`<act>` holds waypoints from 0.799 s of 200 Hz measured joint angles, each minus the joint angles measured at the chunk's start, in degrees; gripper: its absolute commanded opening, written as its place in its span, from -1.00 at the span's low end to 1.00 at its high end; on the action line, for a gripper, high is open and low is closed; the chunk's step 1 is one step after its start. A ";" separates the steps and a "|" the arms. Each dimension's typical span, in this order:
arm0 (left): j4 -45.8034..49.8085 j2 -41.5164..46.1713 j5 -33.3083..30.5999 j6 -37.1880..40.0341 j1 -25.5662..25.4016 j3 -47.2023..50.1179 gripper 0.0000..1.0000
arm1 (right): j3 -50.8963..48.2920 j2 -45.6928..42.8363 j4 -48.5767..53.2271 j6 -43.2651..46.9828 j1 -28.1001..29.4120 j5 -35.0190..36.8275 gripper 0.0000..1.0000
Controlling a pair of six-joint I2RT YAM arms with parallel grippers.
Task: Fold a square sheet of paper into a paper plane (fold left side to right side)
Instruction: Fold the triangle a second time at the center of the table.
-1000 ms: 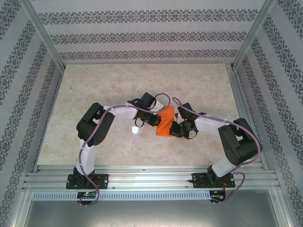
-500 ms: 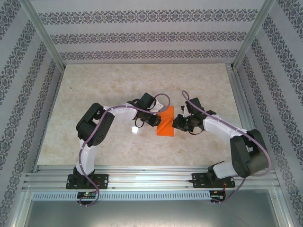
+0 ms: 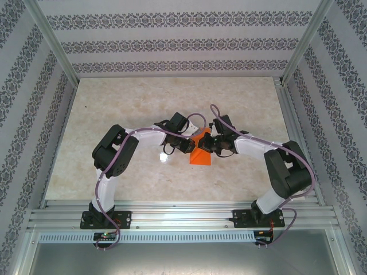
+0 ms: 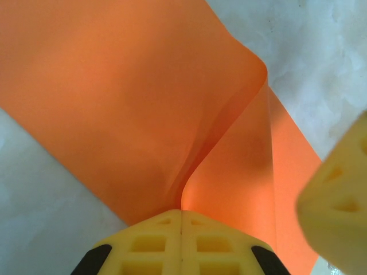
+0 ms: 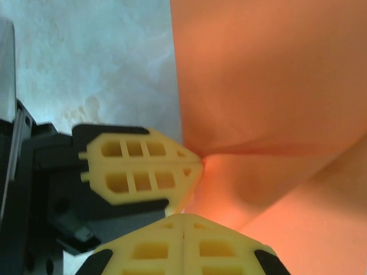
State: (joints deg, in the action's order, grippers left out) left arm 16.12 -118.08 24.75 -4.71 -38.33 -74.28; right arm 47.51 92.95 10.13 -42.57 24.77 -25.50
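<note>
The worktop (image 3: pixel 114 109) carries the paper (image 3: pixel 201 158) at its middle, bowed upward and more covered than a moment ago, since the right arm (image 3: pixel 252 150) swung left over it. Left fingers (image 4: pixel 155 243) clamp its raised fold; right fingers (image 5: pixel 221 249), close by, are shut and empty above it.

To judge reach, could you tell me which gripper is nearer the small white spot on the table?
Left. The left gripper, pinching the orange paper's left edge, sits just up and right of the white spot; the right gripper is above the paper, farther away.
</note>
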 measured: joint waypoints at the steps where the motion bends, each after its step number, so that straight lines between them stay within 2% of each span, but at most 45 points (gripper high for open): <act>1: 0.00 0.00 0.02 0.00 0.00 0.00 -0.93 | 0.04 0.13 -0.09 -0.04 0.00 0.04 -0.91; 44: 0.00 0.00 0.00 0.00 -0.09 0.00 -0.94 | 0.52 3.21 -1.16 -1.09 0.00 0.96 -0.91; 160: 0.02 0.00 -0.26 0.00 -0.33 -0.02 -0.94 | 0.52 4.52 2.03 0.28 0.00 3.63 -0.90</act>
State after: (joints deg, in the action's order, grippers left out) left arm 16.14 -118.08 24.49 -4.71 -38.65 -74.30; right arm 48.03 97.47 12.16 -42.28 24.77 -21.87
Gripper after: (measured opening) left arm 0.036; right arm 0.052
